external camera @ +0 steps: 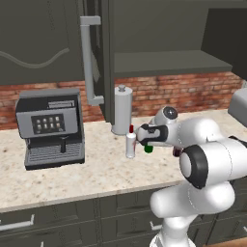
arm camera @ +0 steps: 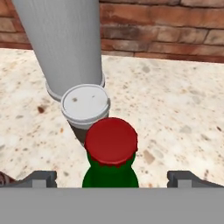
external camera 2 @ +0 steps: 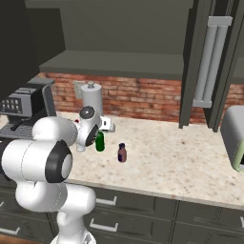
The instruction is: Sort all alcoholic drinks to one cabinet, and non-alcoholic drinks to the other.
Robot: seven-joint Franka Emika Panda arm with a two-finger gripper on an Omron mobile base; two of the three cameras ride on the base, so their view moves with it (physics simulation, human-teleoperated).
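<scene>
The claw [arm camera: 112, 178] hangs low over the counter with its two fingers [arm camera: 41, 178] spread wide apart, gripping nothing. Right between them, seen from the hand, stands the green bottle [arm camera: 110, 175], its red cap [arm camera: 111, 141] centred in the gap and its body rising straight up from the counter [arm camera: 175, 113]. So the bottle's long axis is vertical, and the fingers sit one to each side of its shoulder, not yet touching it as far as I can tell. From the left the claw [external camera: 146, 135] points toward the back wall, with the green bottle [external camera: 148, 148] just peeking out under it.

Straight beyond the cap is the paper coffee cup [arm camera: 85, 107], very near the bottle, and behind that the tall grey canister [arm camera: 65, 43]. The white bottle with the red label [external camera: 130, 142] stands just beside the claw, and the little purple bottle [external camera 2: 122, 152] sits a bit apart on the other side.

My guess is the coming move is a squeeze on the green bottle; the cup close behind leaves little room to push forward. Above, the cabinet shelf [external camera 2: 114, 64] sits open, its door handle [external camera: 89, 62] swung out.
</scene>
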